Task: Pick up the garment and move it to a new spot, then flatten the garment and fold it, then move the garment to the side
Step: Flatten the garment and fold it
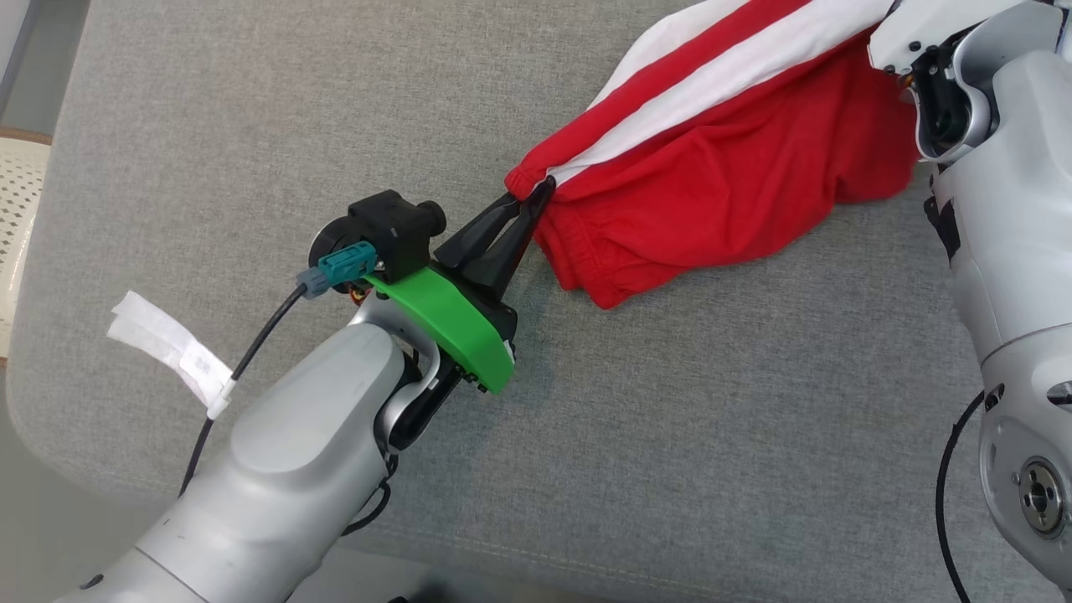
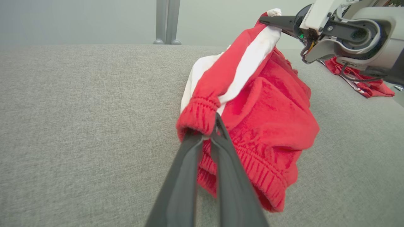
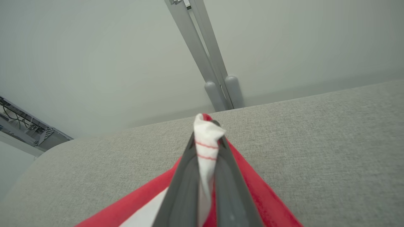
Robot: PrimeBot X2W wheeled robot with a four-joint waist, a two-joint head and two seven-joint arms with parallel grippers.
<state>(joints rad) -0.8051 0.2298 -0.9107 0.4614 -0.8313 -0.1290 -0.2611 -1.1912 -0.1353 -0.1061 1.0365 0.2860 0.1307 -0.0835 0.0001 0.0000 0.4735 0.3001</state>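
Note:
The garment is a pair of red shorts with white stripes, stretched in the air between both grippers above the grey padded surface. My left gripper is shut on the gathered elastic waistband at the garment's lower left end; the left wrist view shows its fingertips pinching that red hem. My right gripper is shut on the white-striped upper end of the garment. In the right wrist view its fingers clamp a bunched white fold of the garment. The lower bulk sags toward the surface.
A second red cloth lies on the surface behind my right arm. A grey metal post stands past the far edge. A cream perforated object sits beyond the left edge. A white tag hangs on my left arm's cable.

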